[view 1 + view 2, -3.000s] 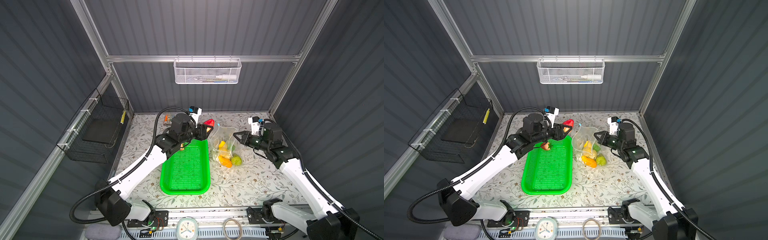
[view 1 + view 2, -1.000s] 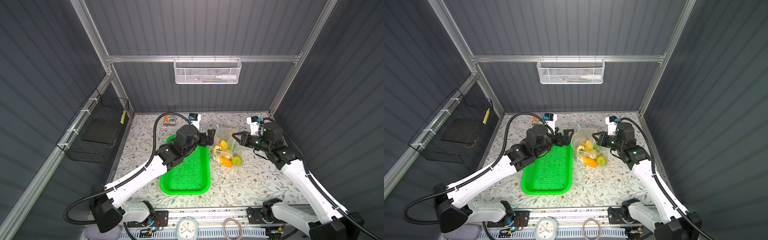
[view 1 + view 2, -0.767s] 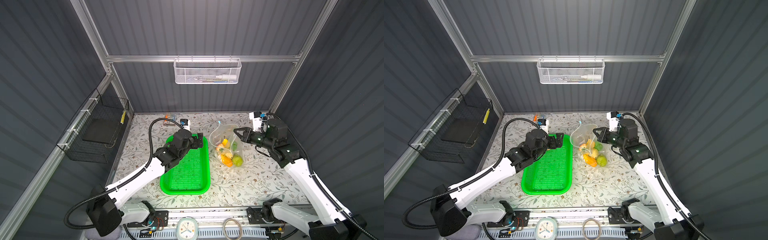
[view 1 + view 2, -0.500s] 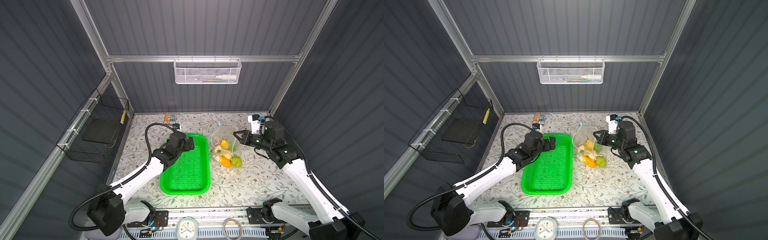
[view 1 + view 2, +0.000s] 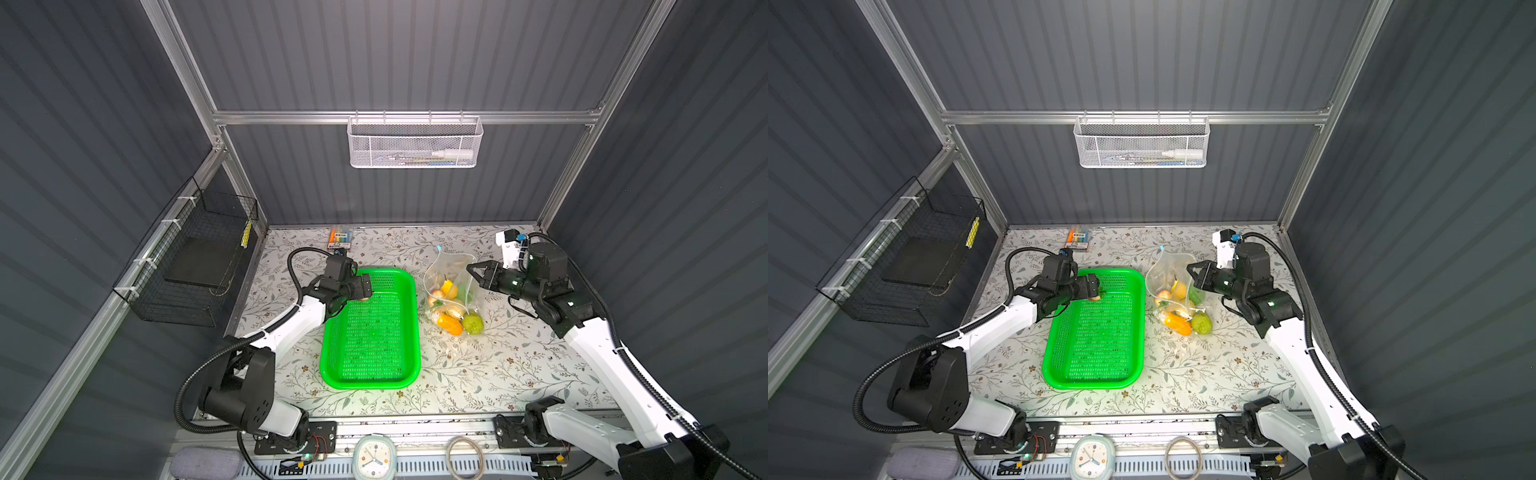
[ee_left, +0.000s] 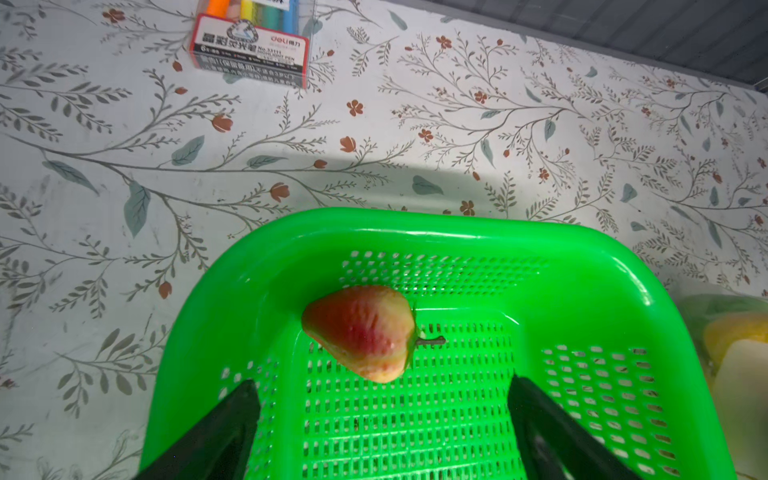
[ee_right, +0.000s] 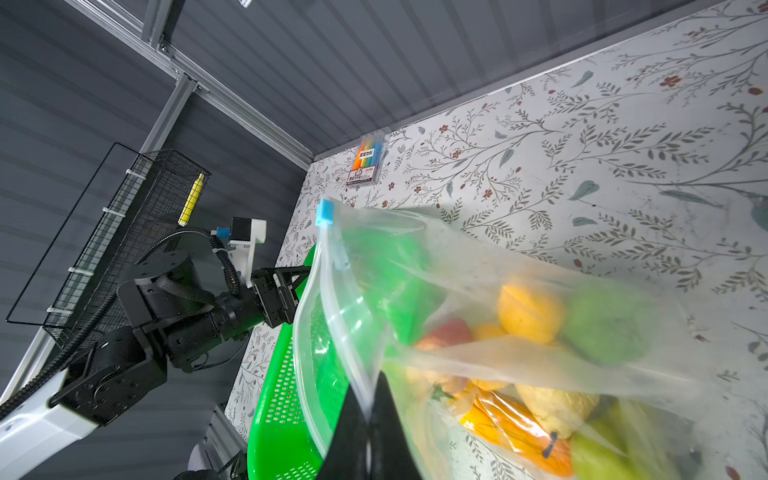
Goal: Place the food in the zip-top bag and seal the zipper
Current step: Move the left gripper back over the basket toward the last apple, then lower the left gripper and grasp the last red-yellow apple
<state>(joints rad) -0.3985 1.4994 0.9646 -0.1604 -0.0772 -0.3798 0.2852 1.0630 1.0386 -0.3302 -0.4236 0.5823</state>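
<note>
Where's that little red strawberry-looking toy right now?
In the left wrist view the strawberry toy lies in the green tray, near the tray's far left corner as seen from above, just ahead of the open left end effector.

The table (image 5: pixel 457 374) has a pale top printed with leafy twigs and small flowers. A green tray (image 5: pixel 370 340) lies flat on it, its far end under the left gripper (image 5: pixel 365 291). A clear bag (image 5: pixel 440 270) rests its bottom on the tabletop just below the right gripper (image 5: pixel 472 271), between the two grippers. A pack of pens (image 5: pixel 340 237) lies beyond the left gripper, by the back wall.
</note>
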